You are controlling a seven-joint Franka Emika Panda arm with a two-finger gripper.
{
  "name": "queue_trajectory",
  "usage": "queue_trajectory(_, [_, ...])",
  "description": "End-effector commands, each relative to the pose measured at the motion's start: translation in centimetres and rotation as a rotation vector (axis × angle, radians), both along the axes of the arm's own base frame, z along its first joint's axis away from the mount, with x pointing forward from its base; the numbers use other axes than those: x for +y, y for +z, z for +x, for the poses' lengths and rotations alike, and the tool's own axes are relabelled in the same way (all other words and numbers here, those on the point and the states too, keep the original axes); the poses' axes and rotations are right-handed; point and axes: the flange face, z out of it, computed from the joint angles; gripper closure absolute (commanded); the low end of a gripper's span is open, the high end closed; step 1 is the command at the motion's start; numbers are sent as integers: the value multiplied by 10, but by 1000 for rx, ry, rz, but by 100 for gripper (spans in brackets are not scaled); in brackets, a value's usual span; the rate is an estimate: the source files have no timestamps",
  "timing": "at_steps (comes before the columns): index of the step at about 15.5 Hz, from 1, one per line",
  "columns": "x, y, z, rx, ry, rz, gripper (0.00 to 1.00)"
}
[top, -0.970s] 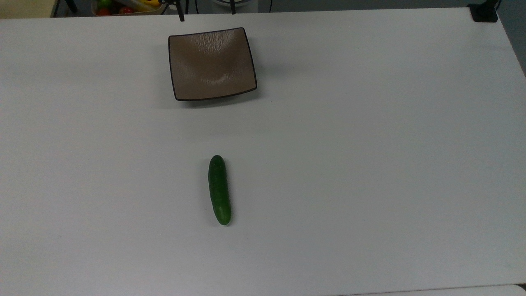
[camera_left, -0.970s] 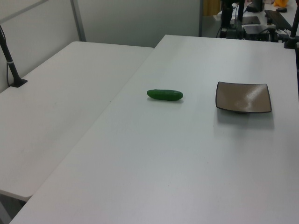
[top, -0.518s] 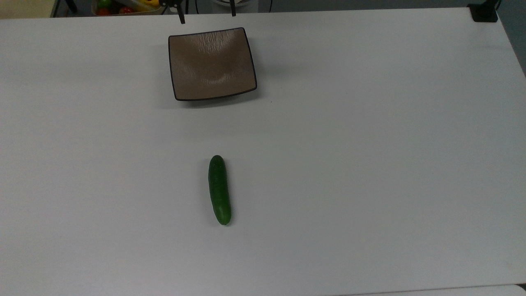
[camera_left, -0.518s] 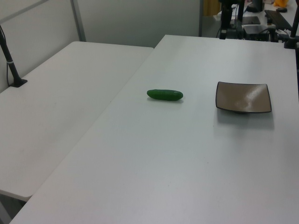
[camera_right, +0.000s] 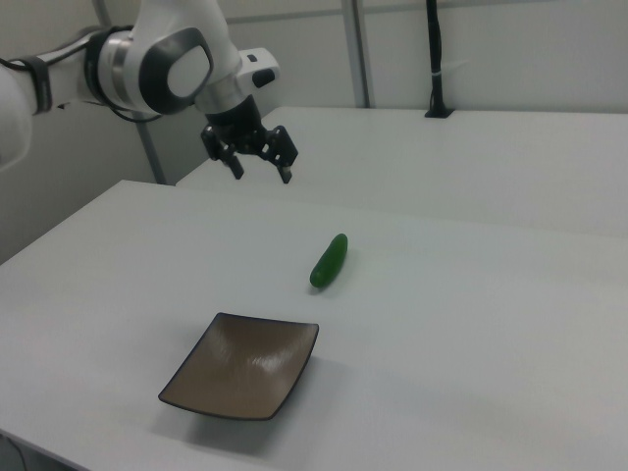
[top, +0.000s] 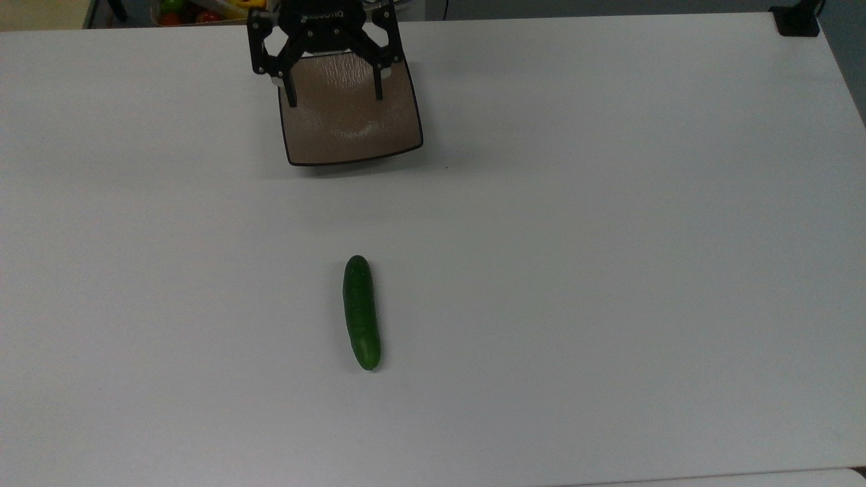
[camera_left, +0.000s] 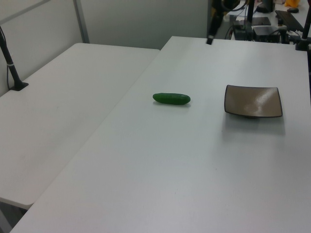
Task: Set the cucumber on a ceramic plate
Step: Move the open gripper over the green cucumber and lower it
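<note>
The dark green cucumber point(top: 360, 312) point(camera_left: 171, 99) point(camera_right: 330, 261) lies flat on the white table, clear of the plate. The square taupe ceramic plate point(top: 352, 132) point(camera_left: 252, 101) point(camera_right: 243, 365) sits bare, further towards the top view's upper edge. My gripper point(top: 334, 98) point(camera_right: 263, 176) hangs open in the air with nothing between its fingers. In the top view it overlaps the plate's far edge. The right view shows it well above the table, beyond the cucumber. One finger point(camera_left: 210, 39) shows at the left view's top edge.
A second white table point(camera_left: 63, 107) adjoins this one on the left view's left, with a black pole point(camera_left: 10, 63) clamped on it. A black mount point(top: 797, 20) sits at the top view's upper right corner. Colourful items point(top: 203, 10) lie beyond the far table edge.
The gripper has come in from the top view's upper edge and now hangs over the plate's far edge. Cucumber and plate have not moved.
</note>
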Motion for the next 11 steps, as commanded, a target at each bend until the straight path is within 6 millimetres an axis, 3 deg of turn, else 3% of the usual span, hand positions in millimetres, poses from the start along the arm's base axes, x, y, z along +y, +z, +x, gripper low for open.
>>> queue_trajectory(1, [4,-14,33,-91,-47,12,0])
queue_trajectory(2, [4,-15,43,-110,-66,21,0])
queue_trajectory(5, [9,-56,77,-167,-120,8,0])
queue_trajectory(11, [30,-135,105,-170,-119,-22,0])
